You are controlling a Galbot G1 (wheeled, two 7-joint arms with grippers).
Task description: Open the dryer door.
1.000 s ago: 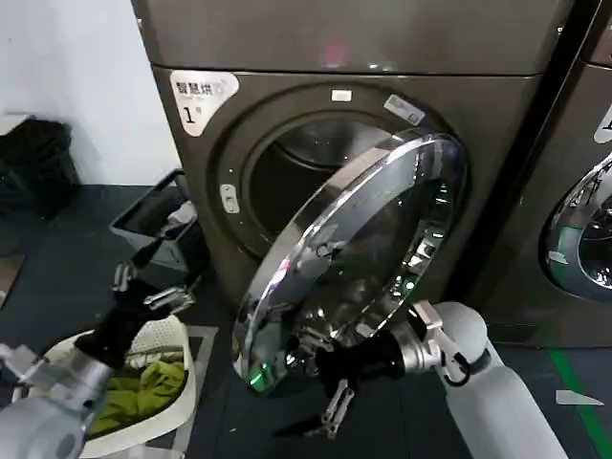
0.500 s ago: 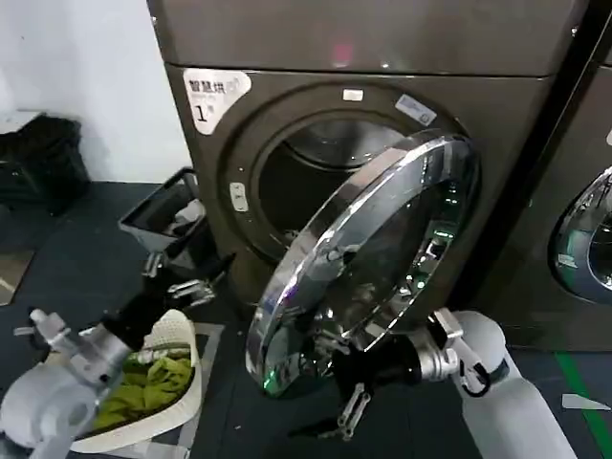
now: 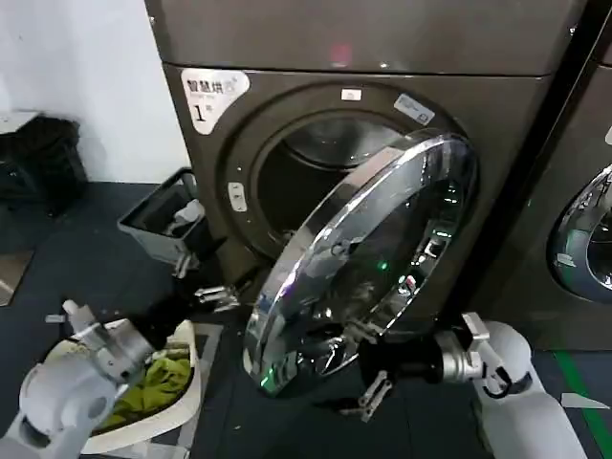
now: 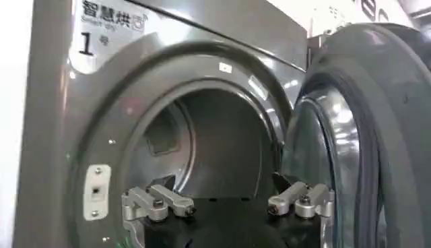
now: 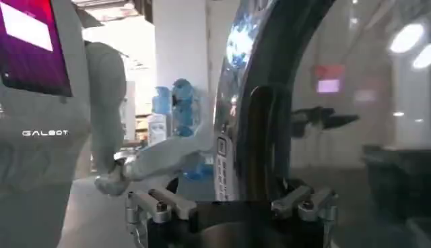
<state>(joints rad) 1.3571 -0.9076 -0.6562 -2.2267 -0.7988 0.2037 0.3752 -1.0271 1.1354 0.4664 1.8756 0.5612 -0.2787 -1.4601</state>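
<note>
The dryer door (image 3: 368, 258), a round chrome-rimmed door with dark glass, stands partly swung out from the bronze-grey machine with the "1" sticker (image 3: 206, 96). My right gripper (image 3: 361, 375) is open at the door's lower edge. In the right wrist view the door's rim (image 5: 259, 128) runs between the spread fingers of the right gripper (image 5: 229, 202). My left gripper (image 3: 206, 279) is open and empty, low at the left of the drum opening (image 3: 287, 182). From the left wrist, the left gripper (image 4: 229, 202) faces the drum (image 4: 202, 148), with the door's grey inner face (image 4: 367, 135) beside it.
A white basket (image 3: 184, 337) with green clothes sits on the floor at lower left. A grey bin (image 3: 153, 225) stands by the machine's left side. A neighbouring machine's chrome door (image 3: 583, 239) is at the right edge. Green tape (image 3: 574, 382) marks the dark floor.
My left gripper has moved closer to the drum opening. The right gripper has shifted right along the door's lower edge. The door's angle has hardly changed.
</note>
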